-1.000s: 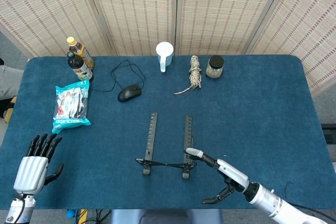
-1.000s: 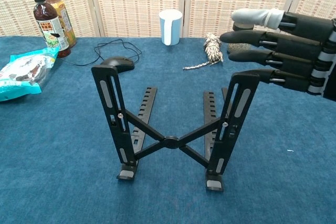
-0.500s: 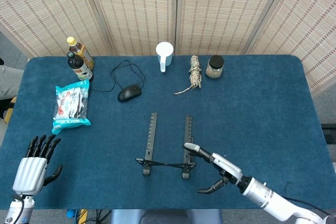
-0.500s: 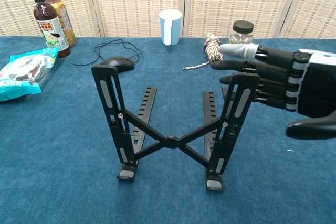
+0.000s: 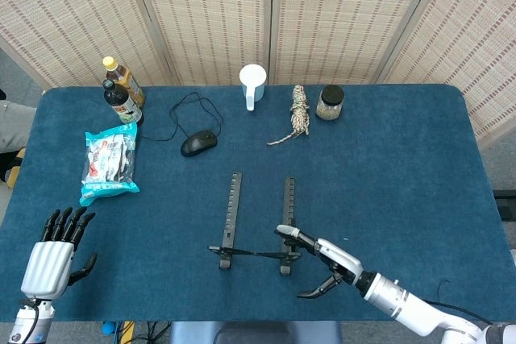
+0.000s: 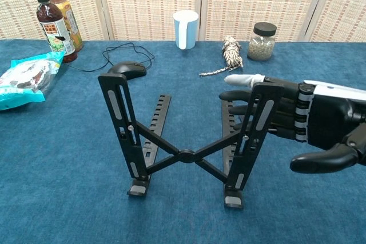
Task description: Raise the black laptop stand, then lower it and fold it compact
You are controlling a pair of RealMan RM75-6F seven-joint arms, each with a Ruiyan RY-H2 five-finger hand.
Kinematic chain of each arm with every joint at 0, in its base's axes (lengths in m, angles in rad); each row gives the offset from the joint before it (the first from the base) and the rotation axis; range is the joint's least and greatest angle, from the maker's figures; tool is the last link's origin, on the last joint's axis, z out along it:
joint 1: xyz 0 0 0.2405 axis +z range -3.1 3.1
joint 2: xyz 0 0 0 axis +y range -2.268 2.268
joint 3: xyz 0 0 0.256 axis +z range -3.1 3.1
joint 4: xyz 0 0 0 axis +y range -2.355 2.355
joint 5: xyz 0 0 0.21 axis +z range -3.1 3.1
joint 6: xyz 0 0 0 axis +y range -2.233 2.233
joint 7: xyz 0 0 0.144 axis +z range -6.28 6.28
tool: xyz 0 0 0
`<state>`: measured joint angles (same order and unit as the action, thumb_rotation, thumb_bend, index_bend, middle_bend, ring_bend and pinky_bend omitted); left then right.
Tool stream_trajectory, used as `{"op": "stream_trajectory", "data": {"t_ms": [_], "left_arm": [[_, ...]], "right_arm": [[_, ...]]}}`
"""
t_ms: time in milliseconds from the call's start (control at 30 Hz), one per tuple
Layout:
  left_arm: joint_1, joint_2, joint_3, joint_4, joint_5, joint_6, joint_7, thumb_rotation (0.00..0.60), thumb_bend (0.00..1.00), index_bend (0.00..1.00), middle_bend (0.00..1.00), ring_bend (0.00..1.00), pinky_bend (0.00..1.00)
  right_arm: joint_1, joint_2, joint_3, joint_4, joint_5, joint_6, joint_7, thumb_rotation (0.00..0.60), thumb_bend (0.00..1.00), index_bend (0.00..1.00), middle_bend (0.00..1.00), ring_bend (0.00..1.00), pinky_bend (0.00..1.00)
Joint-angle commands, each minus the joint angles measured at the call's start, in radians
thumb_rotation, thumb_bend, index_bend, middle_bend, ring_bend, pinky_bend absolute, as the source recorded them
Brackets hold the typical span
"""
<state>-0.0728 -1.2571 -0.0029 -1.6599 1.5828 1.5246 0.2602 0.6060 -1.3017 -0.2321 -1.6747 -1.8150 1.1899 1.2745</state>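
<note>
the black laptop stand (image 6: 186,135) is standing raised near the table's near edge, looking light, stiff and tippy on its small feet, so you are best gripping its right upright. your right hand (image 6: 297,121) is reaching behind that upright, fingers (image 6: 243,79) spread, holding nothing; your left hand (image 5: 55,251) is resting open, well apart.

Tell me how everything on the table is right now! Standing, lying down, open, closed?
laptop stand: raised, uprights up
right robot hand: fingers straight behind the stand's right upright, holding nothing; contact unclear
left robot hand: open, away from the stand
white cup: upright
jar: upright, lid on
two bottles: upright, capped
snack bag: lying flat
mouse: lying flat, cord attached
rope: bundled, lying down
</note>
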Motion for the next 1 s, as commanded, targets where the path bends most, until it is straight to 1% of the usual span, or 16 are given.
{"op": "stream_trajectory", "data": {"t_ms": [33, 300, 733, 900, 1000], "left_arm": [[-0.001, 0.0, 0.001, -0.002, 0.0, -0.003, 0.001, 0.6, 0.28, 0.12, 0.09, 0.0, 0.0], [-0.008, -0.003, -0.001, -0.003, -0.004, -0.015, 0.008, 0.6, 0.28, 0.12, 0.09, 0.0, 0.0], [-0.007, -0.008, 0.001, 0.003, -0.011, -0.019, 0.004, 0.6, 0.28, 0.12, 0.09, 0.0, 0.0], [-0.01, -0.009, 0.0, 0.003, -0.011, -0.022, 0.006, 0.6, 0.28, 0.12, 0.09, 0.0, 0.0], [-0.013, -0.009, -0.003, 0.003, -0.013, -0.025, 0.004, 0.6, 0.28, 0.12, 0.09, 0.0, 0.0]], "right_arm": [[-0.001, -0.007, -0.008, 0.006, 0.002, -0.006, 0.004, 0.6, 0.0, 0.0, 0.06, 0.0, 0.09], [-0.007, -0.032, -0.028, 0.032, 0.018, -0.024, 0.019, 0.6, 0.0, 0.0, 0.06, 0.0, 0.09], [-0.012, -0.052, -0.051, 0.035, 0.026, -0.037, 0.038, 0.6, 0.01, 0.0, 0.06, 0.0, 0.09], [-0.016, -0.054, -0.052, 0.034, 0.033, -0.035, 0.035, 0.6, 0.1, 0.0, 0.06, 0.0, 0.09], [-0.018, -0.052, -0.051, 0.034, 0.032, -0.028, 0.037, 0.6, 0.11, 0.0, 0.06, 0.0, 0.09]]}}
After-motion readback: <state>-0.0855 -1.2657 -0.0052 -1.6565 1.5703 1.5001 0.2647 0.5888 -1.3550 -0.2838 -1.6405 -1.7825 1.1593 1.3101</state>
